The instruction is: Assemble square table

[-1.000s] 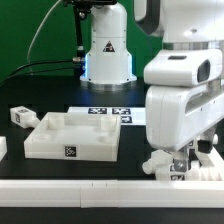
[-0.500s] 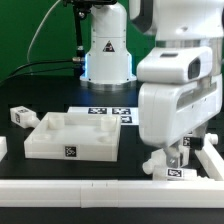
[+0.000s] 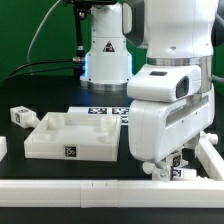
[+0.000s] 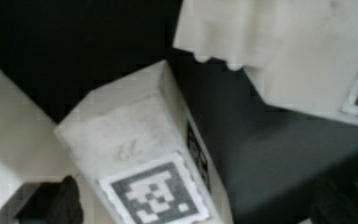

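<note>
White leg (image 3: 181,173) targeting at near right: hovering gripper (image 3: 166,168) low over it, aligning for grasp; fingers spread. Presenting square top (image 3: 70,135) at left, rim up, for insertion.

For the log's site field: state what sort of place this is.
Most likely a robotics lab bench. A robot arm works over a black table. A marker board of printed tags lies on it, and the white furniture parts, a top and a leg, carry tags too.
</note>
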`<state>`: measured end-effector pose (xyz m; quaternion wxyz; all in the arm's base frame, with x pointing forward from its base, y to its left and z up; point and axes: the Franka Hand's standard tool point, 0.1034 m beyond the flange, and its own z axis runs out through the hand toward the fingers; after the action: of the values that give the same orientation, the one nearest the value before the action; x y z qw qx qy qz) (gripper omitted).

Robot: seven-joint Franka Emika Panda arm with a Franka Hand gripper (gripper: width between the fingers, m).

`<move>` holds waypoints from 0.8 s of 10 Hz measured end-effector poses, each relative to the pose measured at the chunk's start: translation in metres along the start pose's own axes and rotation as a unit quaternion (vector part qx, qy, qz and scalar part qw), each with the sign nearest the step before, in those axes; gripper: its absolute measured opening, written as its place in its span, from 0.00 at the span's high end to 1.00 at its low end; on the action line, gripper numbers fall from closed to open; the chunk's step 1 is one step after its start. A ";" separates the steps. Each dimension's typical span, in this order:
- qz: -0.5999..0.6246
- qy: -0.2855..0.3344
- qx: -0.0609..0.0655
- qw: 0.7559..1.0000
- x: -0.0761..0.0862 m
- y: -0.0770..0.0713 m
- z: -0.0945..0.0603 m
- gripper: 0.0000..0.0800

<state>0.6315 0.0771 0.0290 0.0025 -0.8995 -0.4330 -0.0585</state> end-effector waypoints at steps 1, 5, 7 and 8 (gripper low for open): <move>0.000 0.003 -0.003 1.000 -0.001 0.003 0.000 0.19; 0.014 0.029 -0.025 0.999 0.000 0.006 0.002 0.19; 0.047 0.040 -0.031 0.998 0.001 0.001 0.002 0.19; 0.067 0.039 -0.027 0.997 0.002 -0.005 0.000 0.19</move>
<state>0.6291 0.0820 0.0290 -0.0008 -0.9235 -0.3692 -0.1042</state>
